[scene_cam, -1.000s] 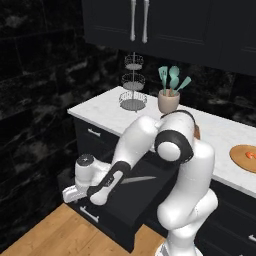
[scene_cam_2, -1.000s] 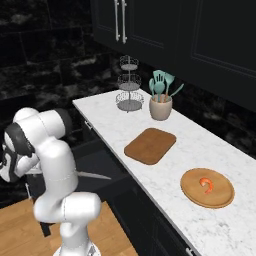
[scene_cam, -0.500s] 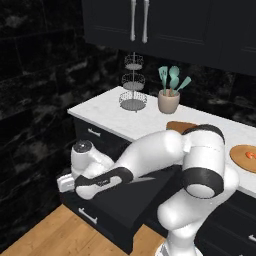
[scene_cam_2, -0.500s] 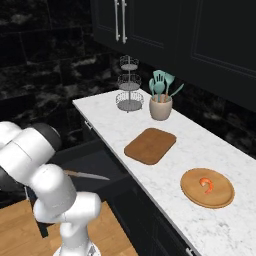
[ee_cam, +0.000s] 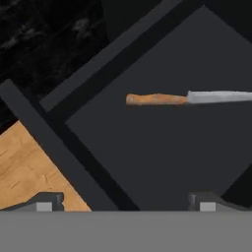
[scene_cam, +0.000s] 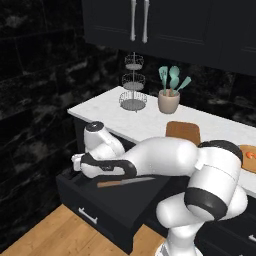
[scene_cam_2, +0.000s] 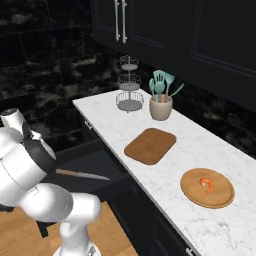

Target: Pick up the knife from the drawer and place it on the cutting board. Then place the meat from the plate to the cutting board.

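The arm has swung left, carrying the open pincer [ee_cam: 125, 201] over the drawer [scene_cam: 107, 212].

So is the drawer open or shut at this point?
Open. The drawer is pulled out from the cabinet, its dark interior exposed, with the knife lying flat inside.

One knife [ee_cam: 187, 98], one board [scene_cam_2: 150, 145], perhaps three spatulas [scene_cam_2: 161, 85]

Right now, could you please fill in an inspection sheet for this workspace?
Surface: white marble counter above open black drawer.
Job's things: knife flat in drawer; cutting board bare; meat on plate.
Clutter: tiered wire stand; crock of teal spatulas.
End effector: open, above drawer, short of knife, holding nothing.
Cables: nothing seen.
Surroundings: dark cabinets, wooden floor.
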Controlling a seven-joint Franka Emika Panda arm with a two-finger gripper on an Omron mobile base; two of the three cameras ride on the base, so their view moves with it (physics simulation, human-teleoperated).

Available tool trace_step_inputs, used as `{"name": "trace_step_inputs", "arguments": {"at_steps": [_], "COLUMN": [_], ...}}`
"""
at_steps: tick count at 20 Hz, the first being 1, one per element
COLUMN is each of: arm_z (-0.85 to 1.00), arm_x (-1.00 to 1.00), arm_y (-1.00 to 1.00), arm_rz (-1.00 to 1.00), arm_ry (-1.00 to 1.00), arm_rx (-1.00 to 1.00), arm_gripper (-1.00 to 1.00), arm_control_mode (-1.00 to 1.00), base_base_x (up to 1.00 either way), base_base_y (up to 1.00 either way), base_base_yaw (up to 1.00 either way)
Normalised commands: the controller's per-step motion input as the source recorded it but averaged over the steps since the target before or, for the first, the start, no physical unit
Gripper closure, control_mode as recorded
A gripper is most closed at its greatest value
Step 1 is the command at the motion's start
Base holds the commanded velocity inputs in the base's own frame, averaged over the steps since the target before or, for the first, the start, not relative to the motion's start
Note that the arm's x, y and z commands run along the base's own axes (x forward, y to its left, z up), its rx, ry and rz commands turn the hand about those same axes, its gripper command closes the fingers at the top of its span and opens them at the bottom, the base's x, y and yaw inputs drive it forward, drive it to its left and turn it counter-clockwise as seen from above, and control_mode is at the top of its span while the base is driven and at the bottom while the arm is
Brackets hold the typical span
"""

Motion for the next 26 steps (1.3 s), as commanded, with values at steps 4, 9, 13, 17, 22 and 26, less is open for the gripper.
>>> {"name": "trace_step_inputs", "arguments": {"at_steps": [4,9,13,17,22,26], "arm_z": [-0.05,-0.01,0.00,-0.11,-0.03,-0.04], "arm_x": [0.00,0.02,0.35,0.00,0.18,0.00], "arm_y": [-0.48,-0.53,-0.68,-0.46,-0.43,-0.32], "arm_rz": [-0.43,-0.31,-0.03,-0.21,0.09,0.56], "arm_ry": [-0.01,-0.03,0.00,0.00,0.07,0.10], "arm_rx": [0.00,0.01,0.02,0.00,-0.02,-0.15], "arm_gripper": [-1.00,-1.00,-1.00,-1.00,-1.00,-1.00], "arm_control_mode": [-1.00,-1.00,-1.00,-1.00,-1.00,-1.00], "base_base_x": [0.00,0.00,0.00,0.00,0.00,0.00], "base_base_y": [0.00,0.00,0.00,0.00,0.00,0.00], "base_base_yaw": [0.00,0.00,0.00,0.00,0.00,0.00]}}
